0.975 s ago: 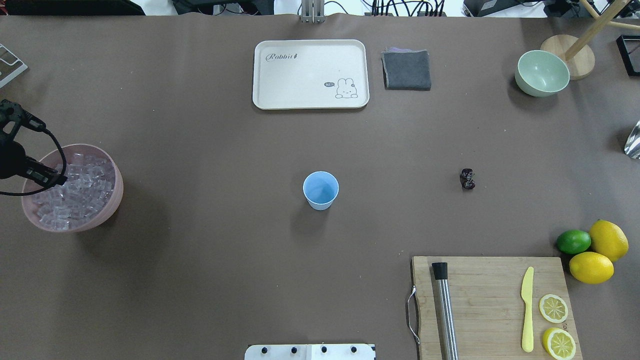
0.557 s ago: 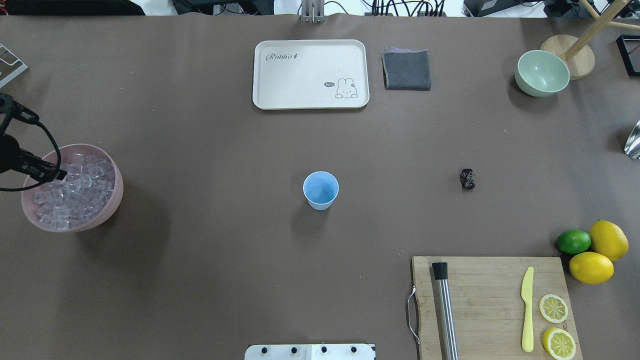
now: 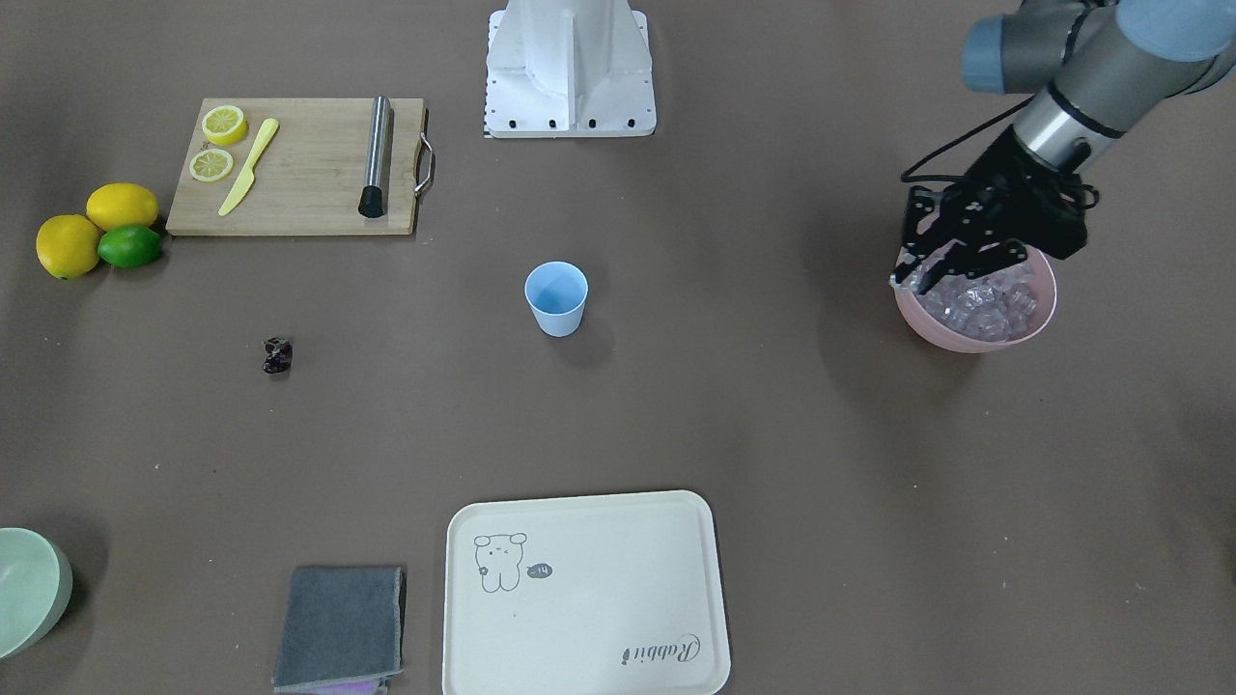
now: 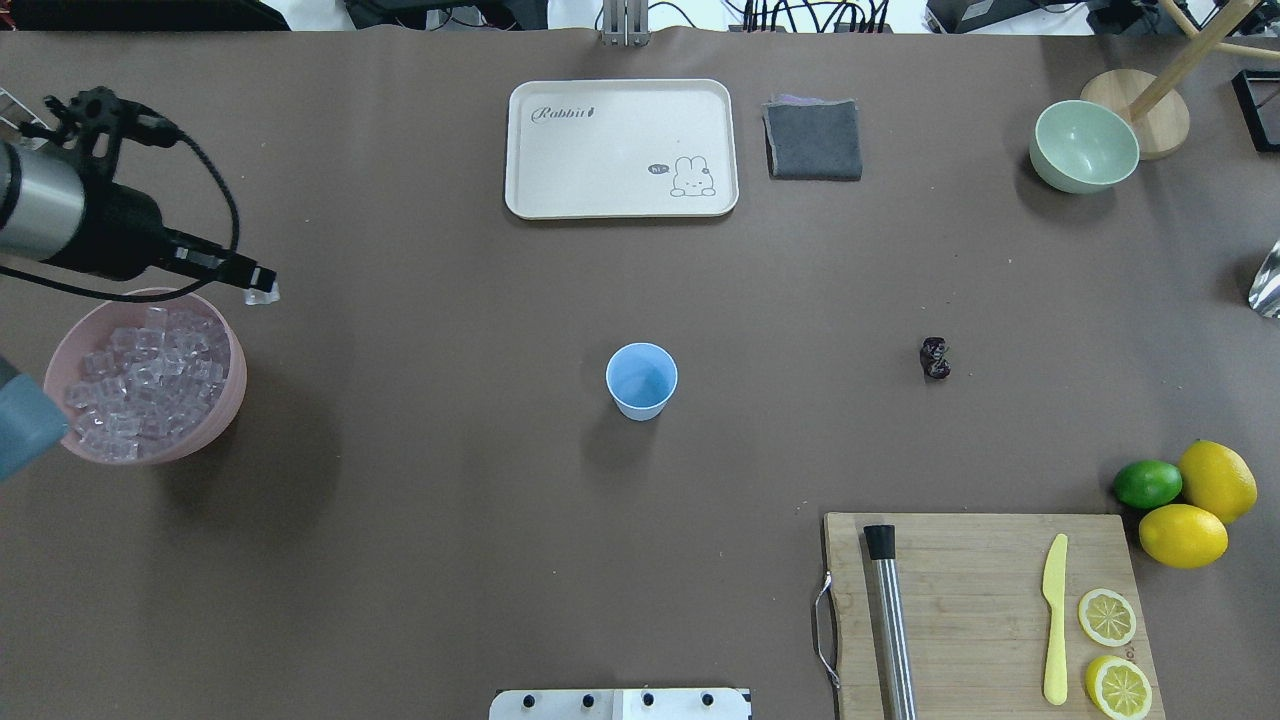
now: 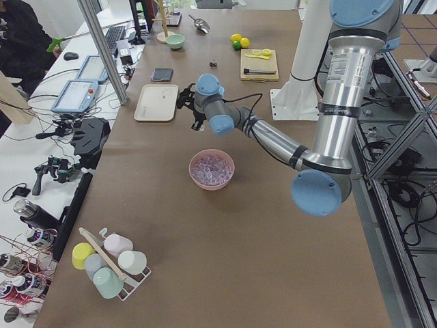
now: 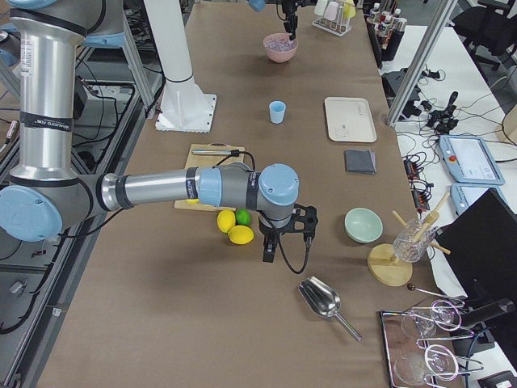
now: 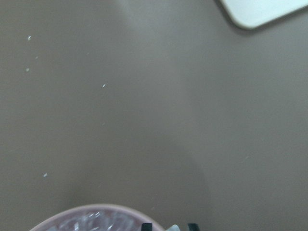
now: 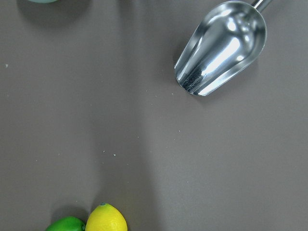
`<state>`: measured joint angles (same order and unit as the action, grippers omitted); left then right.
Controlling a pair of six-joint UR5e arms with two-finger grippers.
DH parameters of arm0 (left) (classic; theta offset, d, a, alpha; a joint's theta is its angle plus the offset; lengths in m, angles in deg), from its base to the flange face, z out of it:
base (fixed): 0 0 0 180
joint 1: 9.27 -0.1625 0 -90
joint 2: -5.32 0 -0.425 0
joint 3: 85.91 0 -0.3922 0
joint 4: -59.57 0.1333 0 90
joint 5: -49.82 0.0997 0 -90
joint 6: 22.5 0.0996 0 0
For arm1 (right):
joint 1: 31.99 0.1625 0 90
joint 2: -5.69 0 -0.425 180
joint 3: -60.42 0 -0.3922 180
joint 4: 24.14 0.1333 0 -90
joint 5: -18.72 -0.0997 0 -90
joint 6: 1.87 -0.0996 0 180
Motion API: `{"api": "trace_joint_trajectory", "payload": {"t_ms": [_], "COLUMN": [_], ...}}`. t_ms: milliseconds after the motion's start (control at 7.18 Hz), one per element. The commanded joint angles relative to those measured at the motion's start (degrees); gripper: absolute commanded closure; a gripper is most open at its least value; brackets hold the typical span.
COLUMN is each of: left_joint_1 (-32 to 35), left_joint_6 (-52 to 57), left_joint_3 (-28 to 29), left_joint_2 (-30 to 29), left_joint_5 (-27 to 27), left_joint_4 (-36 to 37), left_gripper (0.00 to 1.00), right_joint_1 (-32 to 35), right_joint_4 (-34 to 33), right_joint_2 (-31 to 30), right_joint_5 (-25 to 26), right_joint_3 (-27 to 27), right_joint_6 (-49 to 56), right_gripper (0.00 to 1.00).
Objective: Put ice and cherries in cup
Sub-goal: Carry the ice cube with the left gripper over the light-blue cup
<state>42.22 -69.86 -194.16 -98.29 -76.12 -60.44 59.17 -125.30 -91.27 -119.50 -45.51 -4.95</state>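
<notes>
The light-blue cup stands upright at the table's middle and also shows in the front view. The cherries lie on the table to its right, a dark cluster. Ice fills the pink bowl at the left. My left gripper is shut on one ice cube, just beyond the bowl's far right rim and above the table. The cube shows between the fingertips in the left wrist view. My right gripper shows only in the exterior right view, open and empty.
A cream tray, grey cloth and pale green bowl lie at the far side. A cutting board with muddler, knife and lemon slices is near right, beside lemons and a lime. A metal scoop lies under the right wrist.
My left gripper has lifted out of the pink bowl and moved right and away from the robot, carrying one ice cube. Nothing else has moved.
</notes>
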Motion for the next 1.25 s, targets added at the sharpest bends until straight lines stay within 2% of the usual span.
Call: {"api": "trace_joint_trajectory", "payload": {"t_ms": [0,279,418,697,836,1115], "left_joint_1": [-7.08,-13.24,-15.26,-22.71,-25.71,-27.58], "left_joint_6": [-16.13,-21.62,-23.21,-27.7,-27.71,-28.67], "left_joint_3": [3.91,4.53,6.88,8.22,10.75,13.83], "left_joint_2": [-12.89,-16.17,-18.97,-20.49,-21.28,-25.05], "left_joint_5": [4.53,12.79,16.48,26.05,29.23,30.32], "left_joint_4": [0.04,0.04,0.04,0.04,-0.14,-0.05], "left_gripper": [1.0,1.0,1.0,1.0,1.0,1.0], "right_joint_1": [-0.01,-0.1,-0.1,-0.19,-0.19,-0.19], "right_joint_4": [0.09,0.09,0.09,0.09,0.18,0.09], "right_joint_2": [0.28,0.72,0.72,0.89,0.98,0.9], "right_joint_5": [-0.03,-0.03,-0.03,-0.12,-0.03,-0.12], "right_joint_3": [0.02,0.02,0.11,0.02,0.02,0.02], "right_joint_6": [0.18,0.27,0.35,0.27,0.27,0.0], "right_gripper": [0.0,0.0,0.0,0.0,0.0,0.0]}}
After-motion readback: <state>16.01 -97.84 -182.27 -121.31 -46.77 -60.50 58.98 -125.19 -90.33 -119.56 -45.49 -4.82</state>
